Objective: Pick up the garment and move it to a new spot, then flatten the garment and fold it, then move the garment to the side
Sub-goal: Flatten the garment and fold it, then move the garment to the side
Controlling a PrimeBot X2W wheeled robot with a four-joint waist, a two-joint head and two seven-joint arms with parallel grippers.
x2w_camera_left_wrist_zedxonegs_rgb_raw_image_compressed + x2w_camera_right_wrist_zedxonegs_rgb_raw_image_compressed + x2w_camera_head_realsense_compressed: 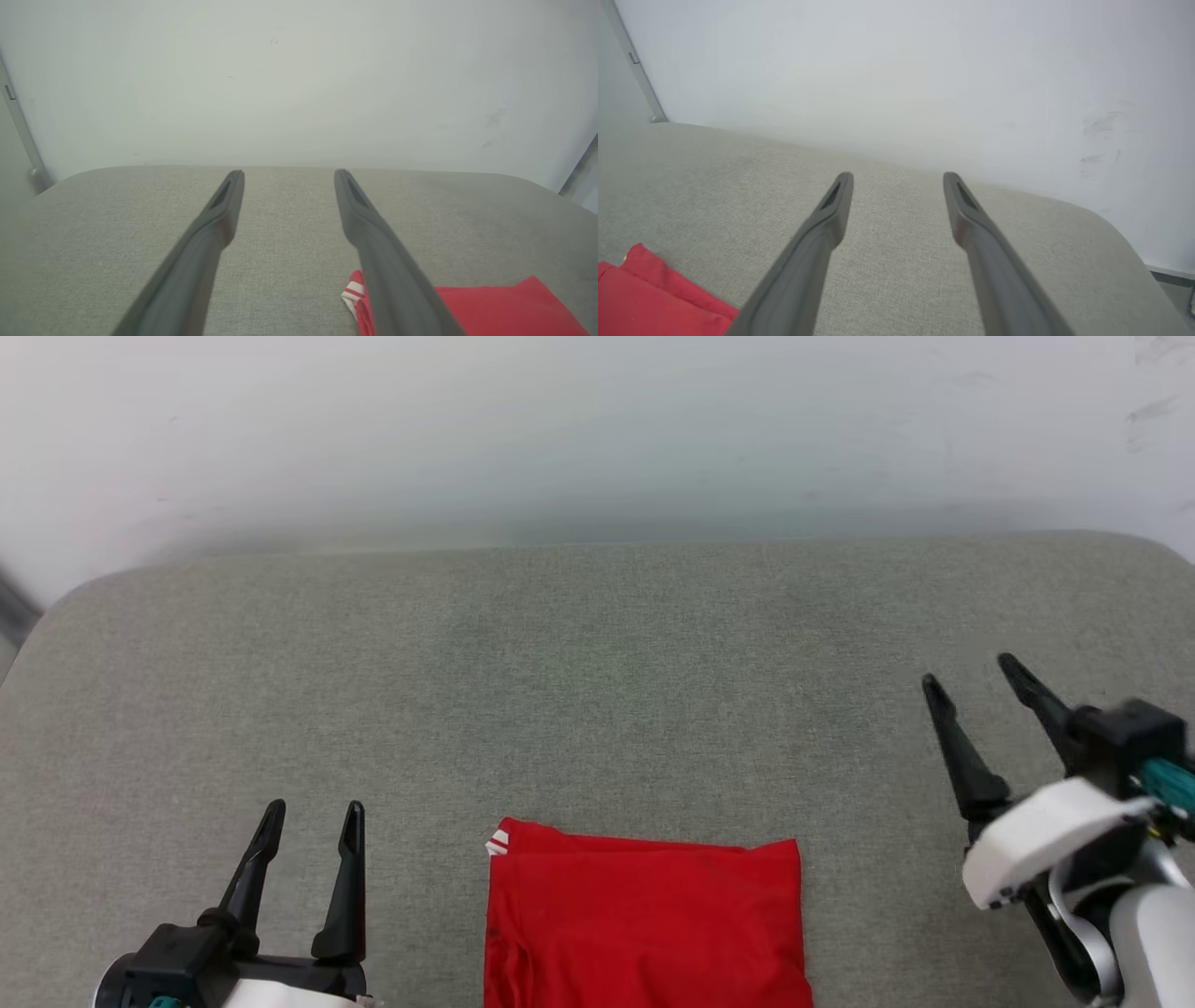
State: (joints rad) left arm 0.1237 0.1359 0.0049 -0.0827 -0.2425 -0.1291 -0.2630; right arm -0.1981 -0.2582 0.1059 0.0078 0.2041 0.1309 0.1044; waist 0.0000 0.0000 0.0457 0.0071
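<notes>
While the garment point(644, 924) lies folded, both jaws gape wide, clear of it.

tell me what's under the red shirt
The shirt lies folded on the grey cushion, which shows beside and beyond it. Anything beneath it or inside its folds is covered.

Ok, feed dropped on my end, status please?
Left gripper open, empty. Right gripper open, empty. Red garment folded, flat on grey cushion, between them. Nothing in the way.

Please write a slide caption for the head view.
Folded red shirt on grey cushion; left end effector and right end effector open.
</notes>
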